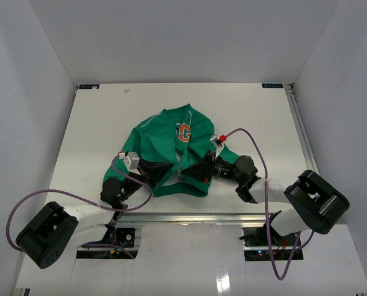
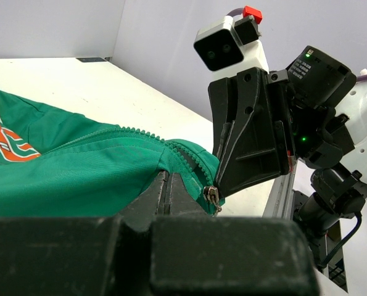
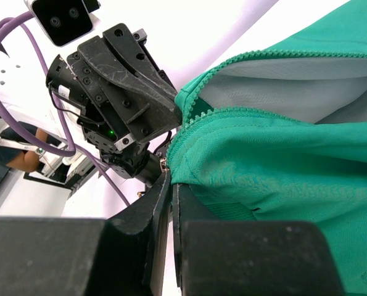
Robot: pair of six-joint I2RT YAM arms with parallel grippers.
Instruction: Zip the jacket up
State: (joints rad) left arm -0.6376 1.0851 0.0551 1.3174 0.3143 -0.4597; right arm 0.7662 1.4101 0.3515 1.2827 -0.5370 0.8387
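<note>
The green jacket [image 1: 164, 145] lies on the white table [image 1: 97, 123], its orange G emblem [image 1: 184, 132] facing up and the front open at the lower end. My left gripper [image 1: 165, 174] is shut on the bottom hem left of the zipper. My right gripper [image 1: 199, 171] is shut on the hem on the other side. In the left wrist view the jaws [image 2: 166, 176] pinch green cloth, and the metal zipper slider [image 2: 213, 197] hangs just beside the right gripper's finger [image 2: 251, 148]. In the right wrist view the gripper [image 3: 173, 180] clamps the hem edge under the zipper teeth [image 3: 198, 114].
White walls [image 1: 23, 92] enclose the table on three sides. Purple cables [image 1: 251, 139] loop over both arms. A metal rail [image 1: 189, 217] runs along the near table edge, by the arm bases.
</note>
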